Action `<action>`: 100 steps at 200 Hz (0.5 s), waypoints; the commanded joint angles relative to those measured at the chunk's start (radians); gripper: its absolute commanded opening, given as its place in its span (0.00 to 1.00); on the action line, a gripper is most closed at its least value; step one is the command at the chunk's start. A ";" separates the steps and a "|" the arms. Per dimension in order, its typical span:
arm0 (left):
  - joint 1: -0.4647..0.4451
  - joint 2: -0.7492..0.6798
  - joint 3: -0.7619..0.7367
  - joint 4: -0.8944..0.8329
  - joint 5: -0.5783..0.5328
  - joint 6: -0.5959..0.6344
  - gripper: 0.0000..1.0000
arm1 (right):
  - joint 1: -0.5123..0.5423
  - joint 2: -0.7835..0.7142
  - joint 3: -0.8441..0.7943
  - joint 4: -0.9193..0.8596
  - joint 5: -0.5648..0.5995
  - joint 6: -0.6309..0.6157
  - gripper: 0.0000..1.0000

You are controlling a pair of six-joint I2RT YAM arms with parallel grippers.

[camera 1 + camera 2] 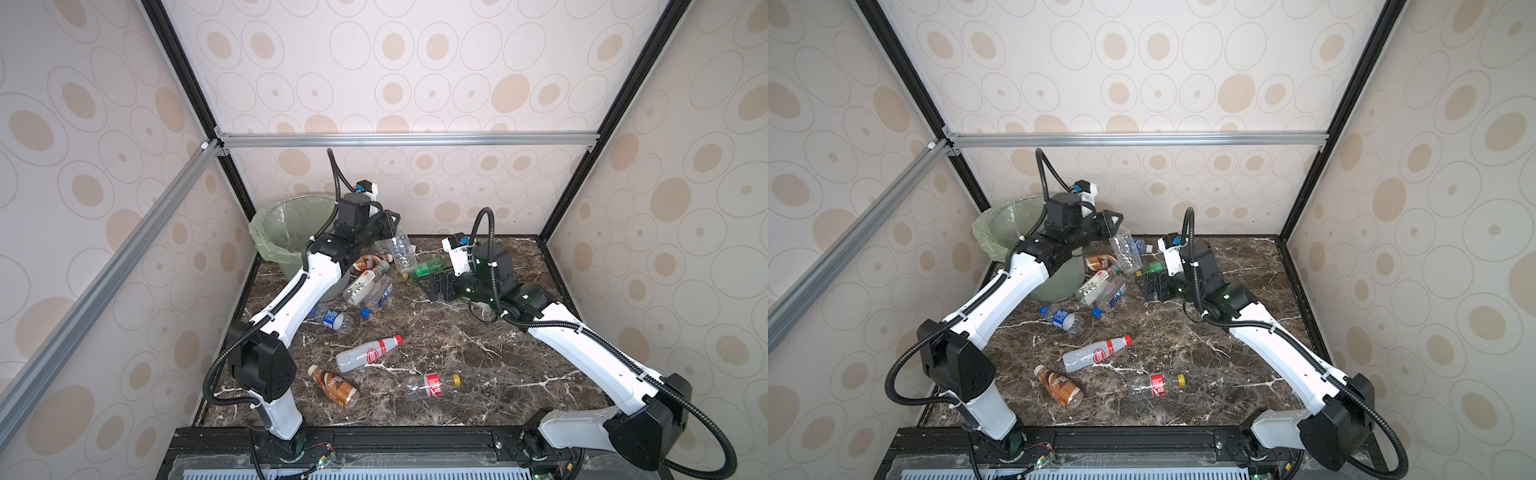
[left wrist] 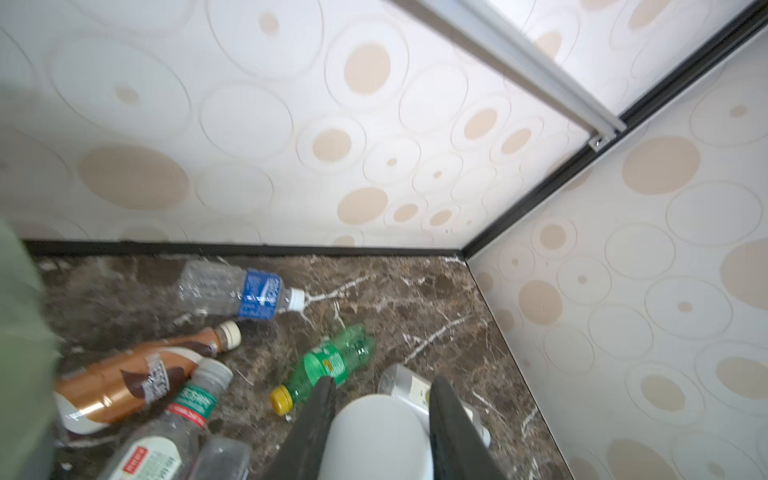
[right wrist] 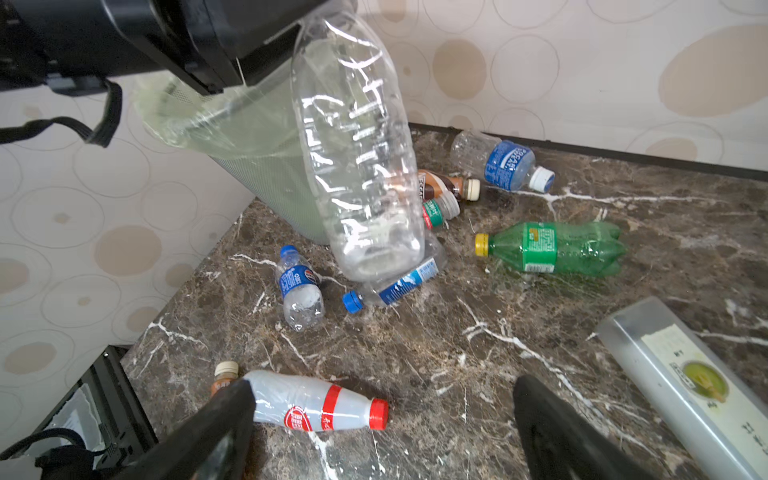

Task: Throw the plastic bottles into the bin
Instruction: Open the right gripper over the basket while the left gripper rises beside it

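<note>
Currently the left claw [image 1: 390, 228] is clamped on the top end of a large clear bottle [image 3: 357, 158], which hangs base down just beside the bin [image 1: 266, 226] in the far left corner; the neck itself is hidden inside the claw. The right claw [image 3: 384, 384] stands wide apart, empty, well above the tabletop [image 1: 478, 365] near the green bottle [image 3: 552, 247]. The other bottles [image 1: 368, 353] lie on the tabletop, most heaped at the foot of the bin. In both top views the left arm [image 1: 307, 286] covers the bin's lower wall. A grey flat-sided container [image 3: 665, 374] is cut off by the right wrist view's edge.
</note>
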 commanded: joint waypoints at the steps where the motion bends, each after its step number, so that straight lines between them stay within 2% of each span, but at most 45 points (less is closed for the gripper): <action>1: 0.026 -0.068 0.115 -0.043 -0.097 0.129 0.28 | 0.005 0.030 0.079 0.071 -0.037 0.007 1.00; 51: 0.100 -0.098 0.235 -0.047 -0.228 0.252 0.28 | 0.061 0.150 0.291 0.086 -0.039 -0.006 1.00; 82: 0.153 -0.119 0.298 -0.035 -0.253 0.308 0.28 | 0.106 0.216 0.424 0.079 -0.032 -0.027 1.00; 100: 0.157 -0.136 0.343 -0.029 -0.319 0.369 0.28 | 0.121 0.243 0.482 0.060 -0.030 -0.035 1.00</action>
